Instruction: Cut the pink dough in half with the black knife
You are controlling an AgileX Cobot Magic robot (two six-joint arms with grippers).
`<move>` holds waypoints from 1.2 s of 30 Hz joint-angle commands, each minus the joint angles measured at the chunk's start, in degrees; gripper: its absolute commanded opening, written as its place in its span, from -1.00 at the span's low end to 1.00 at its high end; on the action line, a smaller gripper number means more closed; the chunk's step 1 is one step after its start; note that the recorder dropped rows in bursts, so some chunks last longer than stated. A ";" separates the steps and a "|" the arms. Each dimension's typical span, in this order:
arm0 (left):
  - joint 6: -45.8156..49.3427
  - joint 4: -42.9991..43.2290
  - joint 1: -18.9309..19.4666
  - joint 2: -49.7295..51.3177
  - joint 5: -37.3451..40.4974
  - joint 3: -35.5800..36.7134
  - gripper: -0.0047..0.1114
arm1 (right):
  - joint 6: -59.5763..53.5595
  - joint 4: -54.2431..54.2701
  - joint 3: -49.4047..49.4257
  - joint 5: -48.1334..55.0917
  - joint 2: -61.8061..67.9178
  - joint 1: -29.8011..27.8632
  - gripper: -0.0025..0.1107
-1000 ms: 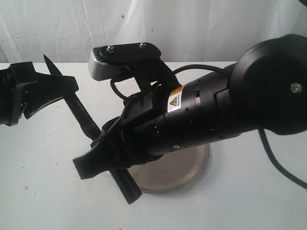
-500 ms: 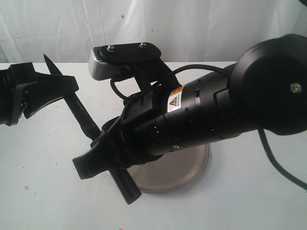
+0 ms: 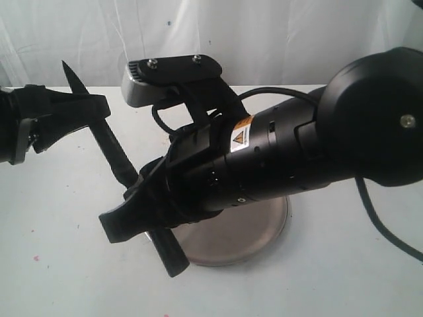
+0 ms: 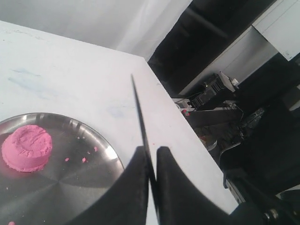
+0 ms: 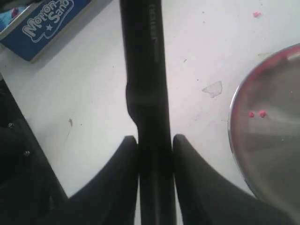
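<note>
Since a second ago, the slim all-black serrated knife (image 3: 115, 155) has risen a little in the exterior view, its tip climbing toward 11 o'clock, and the left gripper (image 3: 98, 109) has lifted with it. The knife now slants from that tip down to its rounded handle butt at about 5 o'clock, above the white table (image 3: 59, 271).

The left gripper (image 4: 151, 154) is pinched tight on the thin blade (image 4: 139, 112). The right gripper (image 5: 154, 143) is clamped on the thick handle (image 5: 145, 70), one finger on each side. In the exterior view the right gripper (image 3: 142, 211) sits at about 4 o'clock from the left one.

The bright pink squat flat-topped lump of dough (image 4: 26, 147) rests whole on the round steel plate (image 4: 70, 187), close to its rim and well apart from the blade. Tiny pink crumbs (image 4: 84, 159) lie scattered on the plate near it. In the exterior view the plate (image 3: 251, 231) lies at about 4 o'clock from the right gripper, mostly hidden under the bulky black arm, which also hides the dough.

A blue box with white lettering (image 5: 42, 21) lies on the table at the upper left of the right wrist view.
</note>
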 commanded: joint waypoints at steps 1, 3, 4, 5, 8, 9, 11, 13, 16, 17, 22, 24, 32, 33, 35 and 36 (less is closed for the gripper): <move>2.57 -1.23 -0.25 -0.03 -1.27 0.32 -0.92 | -0.21 0.58 -0.24 -3.43 -0.75 -0.07 -0.32; 2.57 -1.23 -0.25 -0.03 -1.27 0.32 -0.92 | -0.32 0.58 -0.24 -3.69 -0.75 -0.07 -0.20; 2.57 -1.23 -0.25 -0.03 -1.27 0.32 -0.92 | -0.43 0.35 -0.24 -3.69 -0.75 -0.07 -0.15; 2.57 -1.23 -0.25 -0.03 -1.27 0.32 -0.92 | -1.55 0.35 -0.24 -3.81 -0.75 -0.07 -0.12; 2.71 -1.23 -0.25 -0.03 -1.28 0.32 -0.92 | -2.69 -0.79 -0.24 -4.55 -0.75 -0.36 -0.11; 4.20 -1.23 -0.12 -0.03 -1.00 0.24 -0.92 | -2.69 -2.00 -0.24 -3.60 -0.75 -1.25 -0.11; 7.03 -1.23 -0.10 -0.03 0.56 -0.85 -0.92 | -2.69 -4.17 -0.24 -0.60 -0.75 -3.38 -0.11; 7.09 1.83 -0.10 -0.03 5.08 -3.20 -0.92 | -6.41 -4.84 -0.24 4.20 -0.75 -5.88 -0.11; 1.29 14.46 2.74 -0.03 9.67 -6.57 -0.92 | -17.26 -0.27 -0.24 12.35 -0.97 -7.89 -0.11; 0.62 16.09 4.39 -0.03 12.25 -7.23 -0.92 | -20.27 1.44 -0.24 13.62 -1.26 -8.28 -0.12; 4.75 17.07 16.96 -0.03 32.67 -7.76 -0.92 | -37.31 16.24 -0.24 16.96 -3.68 -8.71 -0.12; 6.27 15.54 19.16 -0.03 36.68 -7.76 -0.92 | -41.69 19.48 -0.24 18.91 -4.02 -8.71 -0.12; 9.61 8.81 20.21 -0.03 44.83 -7.76 -0.92 | -60.37 33.88 2.48 18.78 -4.14 -8.71 -0.12; 9.61 8.65 20.21 -0.03 45.34 -7.76 -0.92 | -61.82 34.93 2.89 17.87 -4.14 -8.71 -0.12; 9.61 8.55 20.21 -0.03 46.40 -7.76 -0.92 | -62.08 35.04 3.39 15.75 -4.03 -8.71 -0.12; 9.61 8.40 20.21 -0.03 46.80 -7.76 -0.92 | -62.08 35.04 3.49 14.85 -3.93 -8.71 -0.12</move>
